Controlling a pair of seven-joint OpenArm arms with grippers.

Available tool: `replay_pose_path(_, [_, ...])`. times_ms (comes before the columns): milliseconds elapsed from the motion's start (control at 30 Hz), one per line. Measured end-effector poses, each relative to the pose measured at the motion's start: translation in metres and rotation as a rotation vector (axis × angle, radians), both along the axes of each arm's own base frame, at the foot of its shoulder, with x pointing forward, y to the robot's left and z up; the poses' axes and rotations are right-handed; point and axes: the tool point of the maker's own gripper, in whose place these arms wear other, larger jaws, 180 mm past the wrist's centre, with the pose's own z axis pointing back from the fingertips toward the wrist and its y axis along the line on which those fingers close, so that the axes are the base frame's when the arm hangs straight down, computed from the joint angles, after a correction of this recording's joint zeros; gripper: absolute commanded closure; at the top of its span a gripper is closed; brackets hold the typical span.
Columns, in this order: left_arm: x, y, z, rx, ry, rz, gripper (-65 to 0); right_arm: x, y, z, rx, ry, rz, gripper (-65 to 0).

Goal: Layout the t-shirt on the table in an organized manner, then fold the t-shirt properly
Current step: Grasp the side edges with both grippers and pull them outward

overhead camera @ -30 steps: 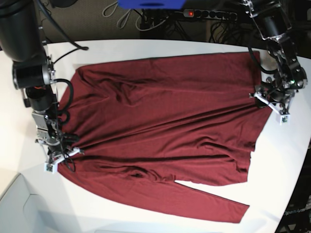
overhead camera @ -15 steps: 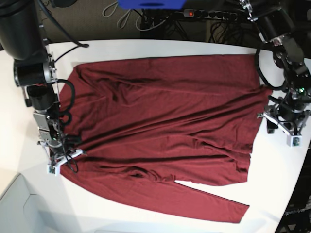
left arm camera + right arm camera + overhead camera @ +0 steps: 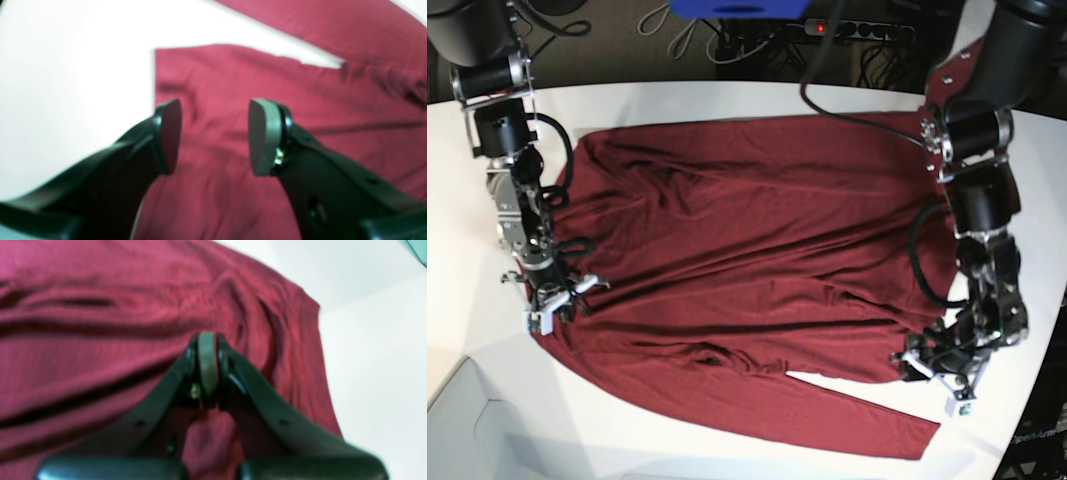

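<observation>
Since the earlier frame, the left gripper [image 3: 935, 372] is swinging down to 5 o'clock, jaws apart and empty over the t-shirt [image 3: 757, 260]. We are still spreading it on the desk [image 3: 727, 95]; the right gripper [image 3: 552, 305] is pinching the 9 o'clock edge. Next: grasp the hem corner.

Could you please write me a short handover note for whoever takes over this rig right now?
Right gripper: shut, at the t-shirt's edge on the base view's left; whether it pinches cloth I cannot tell.
Left gripper: open, holding nothing, above the shirt's corner near the gap between body and sleeve.
T-shirt: spread across the white table, mostly flat, with wrinkles across the middle; one sleeve lies along the near edge.
Done: rough layout.
Left: smooth the wrinkles, square up the sleeve, then every fold.
</observation>
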Motion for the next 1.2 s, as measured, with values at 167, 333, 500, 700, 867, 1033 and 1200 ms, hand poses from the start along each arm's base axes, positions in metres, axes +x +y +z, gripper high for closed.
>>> replay_pose_path(167, [0.006,-0.029,-0.051,-0.041,0.097,-0.054,-31.3,-0.019,-0.014,0.005,0.049,0.006,-0.062,0.0])
replay_pose_path(333, [0.0,-0.036,-0.075,-0.02,0.123,-0.081,-31.3,-0.029,-0.032,-0.001,0.057,0.031,-0.112,0.0])
replay_pose_path(500, [0.008,-0.001,-0.071,0.037,0.052,0.086,-31.6,-0.031,-0.031,-0.003,0.064,0.033,-0.114,0.0])
replay_pose_path(700, [0.001,0.043,-0.074,0.126,-0.044,0.265,-31.6,-0.045,-0.03,-0.017,0.062,0.068,-0.115,0.0])
replay_pose_path(867, [0.01,0.033,-0.066,0.113,-0.073,0.257,-31.6,-0.048,-0.031,-0.02,0.06,0.076,-0.115,0.0])
replay_pose_path(1033, [-0.005,0.033,-0.091,0.108,-0.006,0.265,-31.6,-0.05,-0.04,-0.019,0.042,0.079,-0.121,0.0])
replay_pose_path(1200, [-0.008,0.039,-0.094,0.116,-0.05,0.279,-31.6,-0.049,-0.039,-0.019,0.046,0.078,-0.12,0.0])
